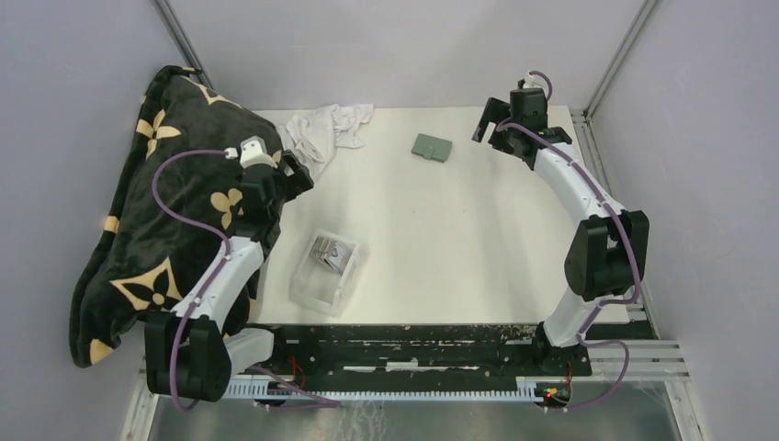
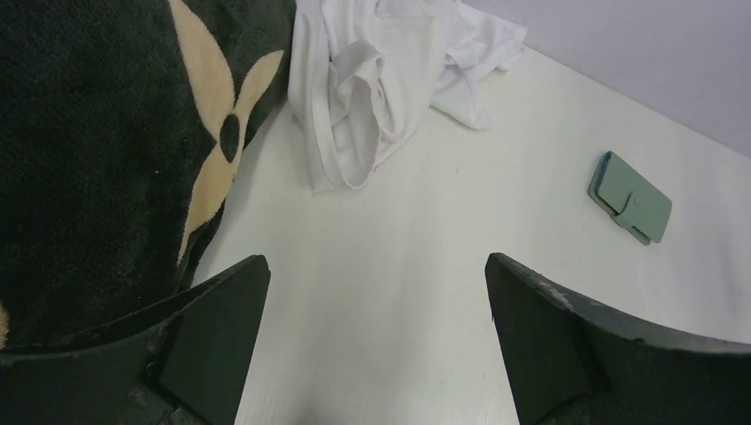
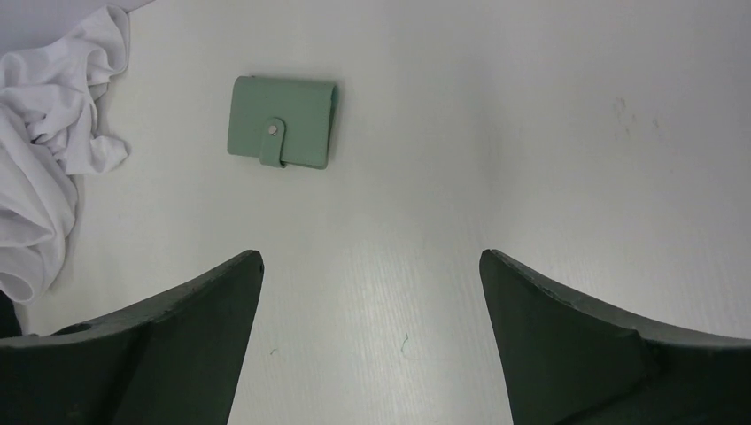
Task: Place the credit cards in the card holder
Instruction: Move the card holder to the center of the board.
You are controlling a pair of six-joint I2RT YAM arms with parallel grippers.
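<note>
While the left gripper (image 2: 376,261) and right gripper (image 3: 371,255) stand spread wide, gripping nothing, the holder (image 3: 283,120) lies closed, tab snapped, ahead of the right gripper, offset left. The cards (image 1: 333,253) lie in a clear tray (image 1: 308,289) behind the left gripper, beside its forearm. A white cloth (image 2: 372,80) lies ahead of it.

**Soft, even light; clean overhead, dark near edges at the wrists**

Bright, diffuse light falls from above onto the white counter (image 1: 441,239), leaving only faint, short shadows beneath the arms and no hard glare. The dark blanket (image 1: 138,220) loses detail in its blacks. The overhead view is crisp, its walls leaning outward toward the edges. In the wrist views the left tool (image 2: 376,258) and right tool (image 3: 371,252) loom dark and slightly soft, while the card holder (image 3: 283,119) is sharp, thinly shadowed along one edge.
</note>
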